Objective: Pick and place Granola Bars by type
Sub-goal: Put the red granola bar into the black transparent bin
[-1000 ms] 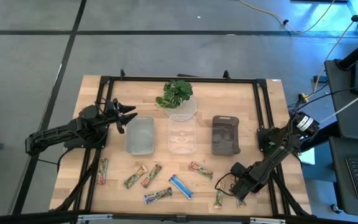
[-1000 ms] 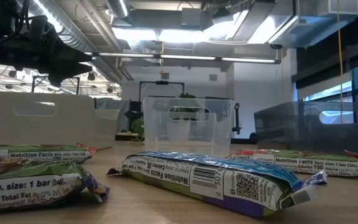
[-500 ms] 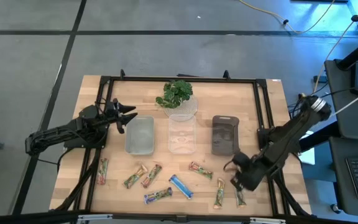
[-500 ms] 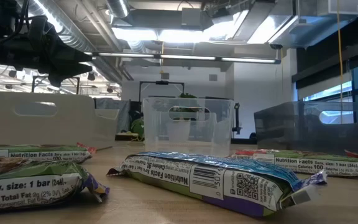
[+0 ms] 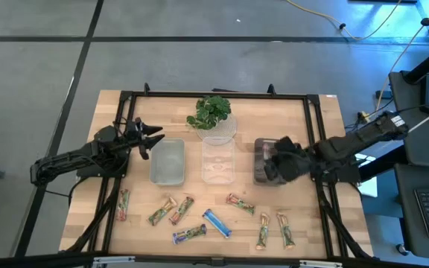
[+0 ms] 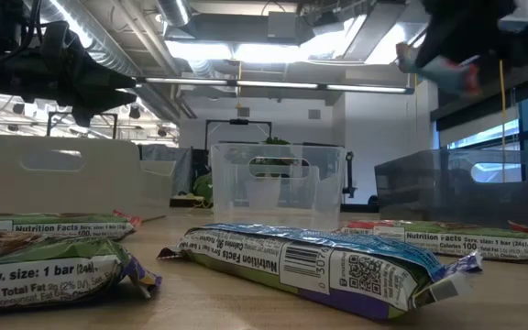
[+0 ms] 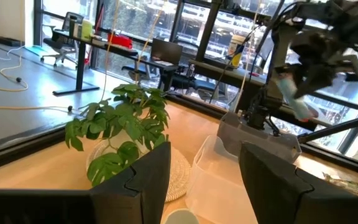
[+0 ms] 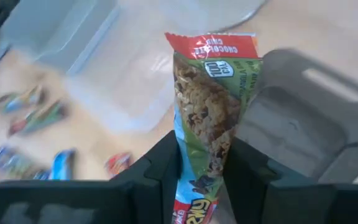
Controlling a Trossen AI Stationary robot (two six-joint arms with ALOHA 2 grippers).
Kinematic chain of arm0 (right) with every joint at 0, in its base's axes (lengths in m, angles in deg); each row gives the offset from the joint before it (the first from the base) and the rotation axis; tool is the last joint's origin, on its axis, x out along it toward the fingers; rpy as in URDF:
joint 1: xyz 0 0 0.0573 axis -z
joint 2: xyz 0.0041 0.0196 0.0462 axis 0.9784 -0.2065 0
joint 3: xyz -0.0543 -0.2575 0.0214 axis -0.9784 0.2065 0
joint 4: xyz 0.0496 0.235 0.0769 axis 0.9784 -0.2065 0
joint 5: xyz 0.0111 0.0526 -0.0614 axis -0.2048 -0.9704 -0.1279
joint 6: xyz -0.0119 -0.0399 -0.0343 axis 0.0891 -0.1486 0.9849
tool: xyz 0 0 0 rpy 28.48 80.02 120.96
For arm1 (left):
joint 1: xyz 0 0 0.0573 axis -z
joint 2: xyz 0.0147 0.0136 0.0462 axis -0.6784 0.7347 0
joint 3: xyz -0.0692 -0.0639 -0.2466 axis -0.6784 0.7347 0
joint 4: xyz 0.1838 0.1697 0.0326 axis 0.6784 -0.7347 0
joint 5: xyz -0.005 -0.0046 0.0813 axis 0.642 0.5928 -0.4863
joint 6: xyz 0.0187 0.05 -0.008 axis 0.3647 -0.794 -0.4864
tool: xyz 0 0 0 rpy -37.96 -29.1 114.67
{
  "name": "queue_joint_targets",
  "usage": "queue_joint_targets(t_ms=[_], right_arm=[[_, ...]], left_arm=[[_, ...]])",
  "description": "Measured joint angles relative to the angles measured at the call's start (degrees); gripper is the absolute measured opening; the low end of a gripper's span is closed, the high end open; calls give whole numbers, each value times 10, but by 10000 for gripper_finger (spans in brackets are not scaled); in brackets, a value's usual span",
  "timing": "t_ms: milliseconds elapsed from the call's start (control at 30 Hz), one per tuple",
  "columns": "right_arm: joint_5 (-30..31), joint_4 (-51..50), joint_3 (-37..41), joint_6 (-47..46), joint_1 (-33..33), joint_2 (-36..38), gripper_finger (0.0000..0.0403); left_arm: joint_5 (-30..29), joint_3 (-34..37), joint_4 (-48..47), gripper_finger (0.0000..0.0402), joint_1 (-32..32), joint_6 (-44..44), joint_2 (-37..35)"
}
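Note:
My right gripper (image 5: 275,159) hovers over the dark bin (image 5: 269,179), shut on a red-green granola bar (image 8: 207,106). The bar also shows in the low view (image 6: 436,66) and in the left wrist view (image 7: 294,102). My left gripper (image 5: 152,140) is open and empty, held still above the table beside the grey bin (image 5: 167,162). Several more granola bars lie flat along the table's near side, among them a blue one (image 5: 217,222), a red-green one (image 5: 240,203) and two green ones (image 5: 263,231) (image 5: 284,229). My right gripper pinches the bar between its two fingers (image 8: 166,165), on the half nearer the wrist (image 8: 199,165). The bar runs along the fingers and its red end (image 8: 213,45) sticks out past the fingertips. It is lifted clear, above the dark bin.
A clear bin (image 5: 218,160) stands between the grey and the dark bin. A potted plant (image 5: 211,112) stands behind it at the far edge. A black frame (image 5: 214,95) runs around the table. Bare wood lies between the bins and the bars.
My right gripper has gone up from the table's near right part and swung toward the far edge and the left, ending over the dark bin, shut on the red-green bar all the way. It has come into the low view at the top right.

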Motion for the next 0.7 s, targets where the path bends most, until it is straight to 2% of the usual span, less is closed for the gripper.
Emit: queue_joint_targets(t_ms=[167,300,433,700], right_arm=[[-11,-3,0,15,79,-19,115],[-62,-6,0,16,120,-47,115],[-114,-26,0,16,136,-87,115],[-139,-33,0,16,136,-154,115]], left_arm=[[0,0,0,182,0,0,0],[0,0,0,181,0,0,0],[0,0,0,182,0,0,0],[1,0,0,181,0,0,0]])
